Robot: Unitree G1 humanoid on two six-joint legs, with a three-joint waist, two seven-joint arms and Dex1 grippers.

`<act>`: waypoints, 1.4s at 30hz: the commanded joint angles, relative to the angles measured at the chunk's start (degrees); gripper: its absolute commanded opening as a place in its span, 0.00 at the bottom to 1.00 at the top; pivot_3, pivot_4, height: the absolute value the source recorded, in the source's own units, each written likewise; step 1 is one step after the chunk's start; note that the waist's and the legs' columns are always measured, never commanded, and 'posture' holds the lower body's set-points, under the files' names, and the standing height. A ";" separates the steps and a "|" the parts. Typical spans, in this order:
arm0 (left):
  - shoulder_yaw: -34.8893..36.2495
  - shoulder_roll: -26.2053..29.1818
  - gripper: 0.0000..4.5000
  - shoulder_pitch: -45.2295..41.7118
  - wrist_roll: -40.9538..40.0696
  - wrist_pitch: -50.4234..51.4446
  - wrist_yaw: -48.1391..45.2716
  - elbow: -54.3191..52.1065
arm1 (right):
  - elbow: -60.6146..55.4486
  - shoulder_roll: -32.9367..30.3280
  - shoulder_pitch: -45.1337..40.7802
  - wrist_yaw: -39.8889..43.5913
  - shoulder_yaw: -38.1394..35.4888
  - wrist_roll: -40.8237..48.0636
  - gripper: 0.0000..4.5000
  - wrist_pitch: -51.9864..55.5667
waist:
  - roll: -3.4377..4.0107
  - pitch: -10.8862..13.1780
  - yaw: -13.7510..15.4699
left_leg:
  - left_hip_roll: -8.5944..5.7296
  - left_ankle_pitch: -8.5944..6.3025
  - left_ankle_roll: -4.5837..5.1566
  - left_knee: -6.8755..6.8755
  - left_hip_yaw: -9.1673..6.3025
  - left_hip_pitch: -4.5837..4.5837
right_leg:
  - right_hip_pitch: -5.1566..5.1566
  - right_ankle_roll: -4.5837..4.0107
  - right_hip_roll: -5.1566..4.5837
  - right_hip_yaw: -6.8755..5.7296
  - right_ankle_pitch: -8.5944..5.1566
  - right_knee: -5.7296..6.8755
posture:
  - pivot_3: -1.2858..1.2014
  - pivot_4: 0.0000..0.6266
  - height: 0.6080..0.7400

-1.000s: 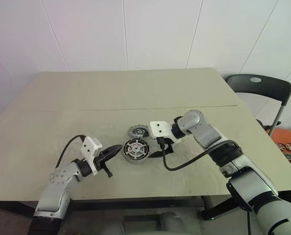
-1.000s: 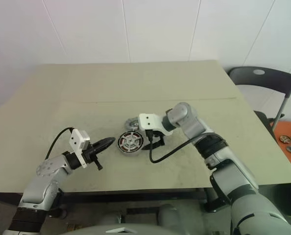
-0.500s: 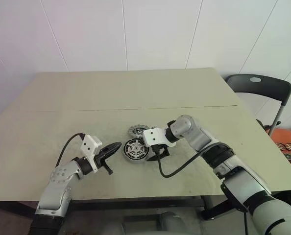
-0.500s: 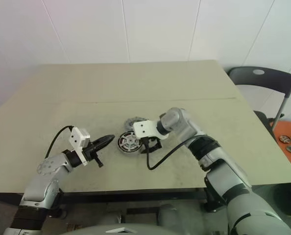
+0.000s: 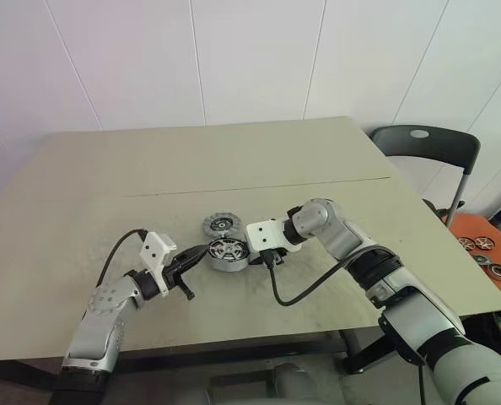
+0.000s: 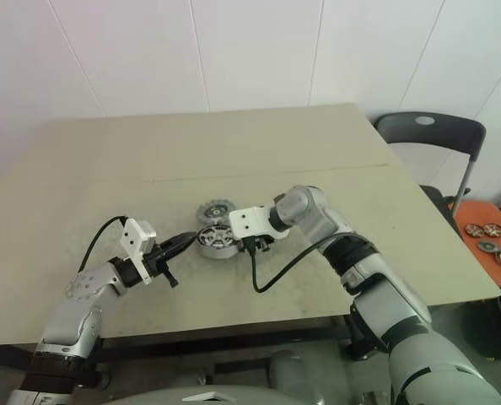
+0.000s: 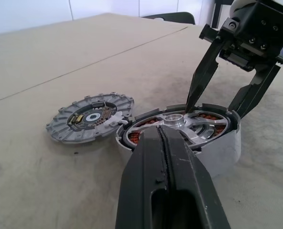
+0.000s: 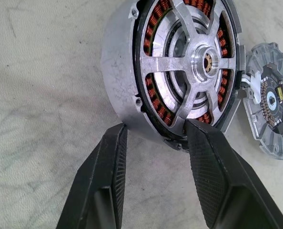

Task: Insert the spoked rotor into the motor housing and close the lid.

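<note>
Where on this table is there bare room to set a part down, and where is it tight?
Bare: the table behind the seam, and its near right corner. Crowded: the middle, where the lid lies beside the motor housing, with the left pincer and right pincer closing in from either side.

The lid (image 8: 272, 112) is in full view; the left gripper (image 7: 166, 143) hides the motor housing's (image 7: 217, 152) near rim.

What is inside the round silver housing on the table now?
Inside the motor housing sits a spoked rotor, with copper windings visible between its spokes. What lies under the rotor's hub is covered. The lid lies beside it, not on it.
</note>
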 commanded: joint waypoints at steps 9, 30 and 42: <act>0.07 -0.43 0.00 -0.96 0.91 -1.56 0.20 -0.51 | -6.51 0.45 2.63 4.23 0.03 2.23 0.42 1.59 | 0.01 0.01 0.31 | 0.00 0.00 0.00 -0.05 -0.05 -0.35 | -0.28 0.04 0.00 -0.01 0.01 -0.07 | 0.52 0.00 1.00; -0.59 -1.37 0.00 -0.45 1.77 -1.65 0.45 -0.39 | -8.62 1.90 3.05 4.25 0.60 1.78 0.05 5.00 | 0.02 0.01 0.23 | -0.01 0.00 0.00 -0.06 -0.06 -0.39 | -0.31 0.03 0.00 -0.02 0.01 -0.11 | 0.52 0.00 1.00; 0.05 -0.16 0.00 0.17 1.13 -1.12 -0.09 -1.13 | -8.27 4.16 3.76 0.51 1.07 0.47 0.01 5.81 | 0.02 0.01 -0.07 | 0.00 0.00 0.00 -0.04 -0.07 -0.31 | -0.28 0.02 0.02 -0.03 0.00 -0.07 | 0.52 0.00 1.00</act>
